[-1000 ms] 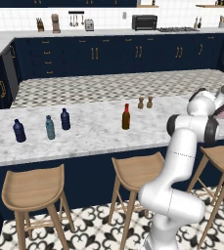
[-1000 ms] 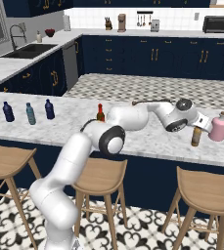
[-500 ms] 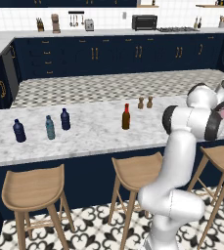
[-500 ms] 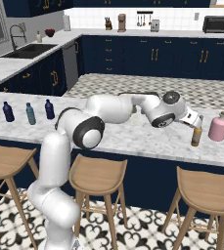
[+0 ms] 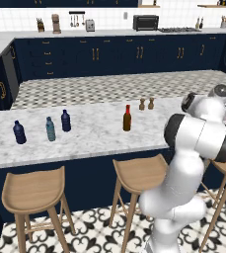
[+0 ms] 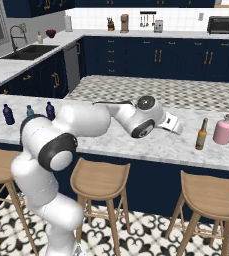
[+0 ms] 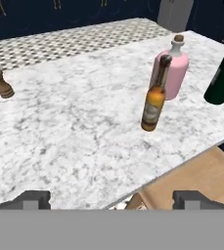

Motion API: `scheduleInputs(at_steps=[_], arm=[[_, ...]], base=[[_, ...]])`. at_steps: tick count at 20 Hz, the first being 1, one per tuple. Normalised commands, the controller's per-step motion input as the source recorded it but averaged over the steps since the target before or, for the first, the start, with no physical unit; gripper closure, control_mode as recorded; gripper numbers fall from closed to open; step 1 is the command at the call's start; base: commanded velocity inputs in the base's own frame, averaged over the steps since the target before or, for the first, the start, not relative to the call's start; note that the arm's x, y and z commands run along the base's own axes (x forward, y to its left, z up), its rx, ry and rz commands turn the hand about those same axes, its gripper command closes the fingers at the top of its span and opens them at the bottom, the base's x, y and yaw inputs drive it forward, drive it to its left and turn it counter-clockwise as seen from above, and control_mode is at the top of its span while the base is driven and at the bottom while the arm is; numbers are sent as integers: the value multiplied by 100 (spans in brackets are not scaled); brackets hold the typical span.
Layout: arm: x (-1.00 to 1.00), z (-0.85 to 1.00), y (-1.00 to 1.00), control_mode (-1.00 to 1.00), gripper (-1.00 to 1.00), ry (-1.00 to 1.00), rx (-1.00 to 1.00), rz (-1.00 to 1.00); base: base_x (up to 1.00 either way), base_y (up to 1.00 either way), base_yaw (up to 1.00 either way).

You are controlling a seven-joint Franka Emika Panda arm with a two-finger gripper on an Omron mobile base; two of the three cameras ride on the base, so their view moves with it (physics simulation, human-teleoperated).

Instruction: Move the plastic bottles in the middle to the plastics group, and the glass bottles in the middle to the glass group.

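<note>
The amber-orange glass bottle [image 6: 201,135] [image 7: 154,102] stands upright just left of the squat pink bottle [image 6: 223,130] [image 7: 174,73], the glass group. My gripper [image 6: 178,130] [image 7: 112,200] hangs open a short way left of them, with nothing between its fingertips [image 7: 33,199]. The slim dark brown bottle with a red cap [image 5: 127,118] stands mid-counter. At the left end the pale teal plastic bottle [image 5: 50,129] [image 6: 29,111] stands between the two navy bottles [image 5: 19,132] [image 5: 65,120] of the plastics group.
Two small brown shakers [image 5: 142,104] [image 7: 1,83] stand behind the brown bottle. A dark green bottle [image 7: 223,73] shows at the right edge of the hand view. Wooden stools [image 5: 33,190] [image 6: 100,180] line the marble counter's [image 5: 94,138] front edge.
The arm has folded back and my open gripper has drawn away to the left from the amber bottle, which stays standing beside the pink bottle.
</note>
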Motion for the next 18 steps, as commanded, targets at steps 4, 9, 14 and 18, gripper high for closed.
scheduleInputs(at_steps=[4, 9, 14, 18], arm=[[-41, 82, 100, -100, -100, 3, -5, 6], [-31, 96, 100, -100, -100, 16, -1, 10], [-19, 21, 100, -100, -100, 29, 0, 30], [0, -12, 100, -100, -100, 24, 0, 44]], base=[[0, 0, 0], [0, 0, 0], [0, 0, 0], [0, 0, 0]])
